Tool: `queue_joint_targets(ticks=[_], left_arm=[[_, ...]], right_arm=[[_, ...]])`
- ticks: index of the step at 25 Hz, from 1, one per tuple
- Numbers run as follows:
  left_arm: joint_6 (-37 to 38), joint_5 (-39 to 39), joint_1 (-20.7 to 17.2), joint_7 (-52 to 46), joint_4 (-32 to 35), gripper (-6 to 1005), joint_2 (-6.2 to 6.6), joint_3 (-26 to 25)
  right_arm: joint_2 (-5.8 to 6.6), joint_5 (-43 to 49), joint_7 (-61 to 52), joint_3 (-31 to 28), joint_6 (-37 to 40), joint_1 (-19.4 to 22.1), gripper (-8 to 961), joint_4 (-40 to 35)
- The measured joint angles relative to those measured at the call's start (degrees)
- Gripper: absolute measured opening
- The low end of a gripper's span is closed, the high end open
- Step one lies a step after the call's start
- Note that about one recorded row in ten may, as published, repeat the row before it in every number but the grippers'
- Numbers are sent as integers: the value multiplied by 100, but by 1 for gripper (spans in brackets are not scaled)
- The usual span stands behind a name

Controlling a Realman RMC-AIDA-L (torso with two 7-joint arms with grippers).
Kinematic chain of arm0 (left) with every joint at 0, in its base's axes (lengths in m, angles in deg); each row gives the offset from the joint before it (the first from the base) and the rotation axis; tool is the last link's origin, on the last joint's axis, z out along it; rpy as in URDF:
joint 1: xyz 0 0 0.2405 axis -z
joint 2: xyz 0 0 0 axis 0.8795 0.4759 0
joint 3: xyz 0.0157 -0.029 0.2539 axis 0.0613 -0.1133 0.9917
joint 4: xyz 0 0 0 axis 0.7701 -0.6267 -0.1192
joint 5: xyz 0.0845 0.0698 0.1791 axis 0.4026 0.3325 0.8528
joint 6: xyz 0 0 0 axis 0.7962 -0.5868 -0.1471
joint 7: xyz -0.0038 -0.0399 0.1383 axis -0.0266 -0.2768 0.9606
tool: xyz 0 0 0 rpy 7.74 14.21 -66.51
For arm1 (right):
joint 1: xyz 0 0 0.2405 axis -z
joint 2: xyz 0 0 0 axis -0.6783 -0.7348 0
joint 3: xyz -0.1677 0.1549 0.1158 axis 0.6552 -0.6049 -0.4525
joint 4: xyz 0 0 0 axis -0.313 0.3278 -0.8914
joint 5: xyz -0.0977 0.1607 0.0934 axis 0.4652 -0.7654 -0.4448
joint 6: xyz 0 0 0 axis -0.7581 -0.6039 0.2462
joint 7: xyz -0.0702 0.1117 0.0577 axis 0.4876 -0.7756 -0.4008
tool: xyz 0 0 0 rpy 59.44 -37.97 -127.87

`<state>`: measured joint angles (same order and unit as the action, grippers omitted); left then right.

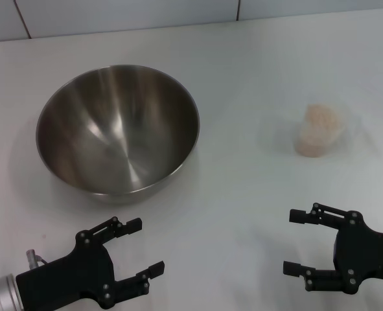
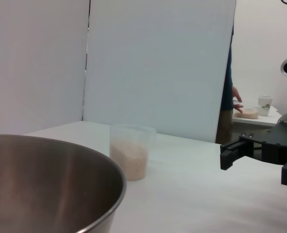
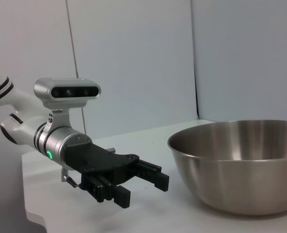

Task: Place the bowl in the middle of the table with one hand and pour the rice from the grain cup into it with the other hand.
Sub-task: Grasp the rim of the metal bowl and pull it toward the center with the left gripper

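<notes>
Two grippers wait at the near edge of the table point(image 1: 243, 58), and I see nothing in either one.

On the left side, my left gripper point(image 1: 134, 249) sits low by the near left corner. Its fingers are spread wide and hold nothing. They point right, across the table, and the bowl point(image 1: 116, 126) is past the gripper, toward the far edge. I think the gripper still has to move and turn before it can reach the rim and take hold.

That bowl is big and shiny, and I see nothing inside it. It stands upright on the left half of the table, not in the middle. So I think moving it over to the middle is the first job, and it is not done yet.

The middle of the table is bare white where I want the bowl to go.

Over on the right half, a bit toward the far edge, stands the grain cup point(image 1: 319, 131). It is upright, and the rice point(image 2: 129, 158) fills it well over halfway. It is well apart from the bowl.

By the near right corner is my right gripper point(image 1: 295, 241). Its fingers are spread wide too, pinching nothing. The cup is well past it, so it has a way to go before it can grab and pour.
</notes>
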<state>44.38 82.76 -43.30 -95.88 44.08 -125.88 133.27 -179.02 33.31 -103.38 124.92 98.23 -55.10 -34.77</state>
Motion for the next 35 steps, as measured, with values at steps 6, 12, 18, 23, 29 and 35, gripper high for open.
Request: queue_joint_targets(ticks=[6, 12, 18, 23, 29, 35], left_arm=[[21, -2, -5, 0, 0, 800, 0, 0], [1513, -171, -52, -121, 175, 800, -1, -744], [1498, -336, 2, -2628, 1432, 796, 13, -2074], [-326, -205, -350, -5103, 3788, 786, -13, -1507], [-2153, 1298, -492, -7418, 5498, 772, 18, -383], [-2268, 3150, 65, -8867, 5785, 758, 8, -202]], right_arm=[[0, 0, 3, 0, 0, 0, 829, 0], [0, 0, 5, 0, 1, 0, 828, 0], [-11, 0, 5, -1, 1, 0, 828, 0], [-15, 0, -17, 0, 9, -9, 828, 0], [-51, 0, -28, 0, 23, -9, 828, 0], [-53, 0, -28, -17, 45, -2, 829, 1]])
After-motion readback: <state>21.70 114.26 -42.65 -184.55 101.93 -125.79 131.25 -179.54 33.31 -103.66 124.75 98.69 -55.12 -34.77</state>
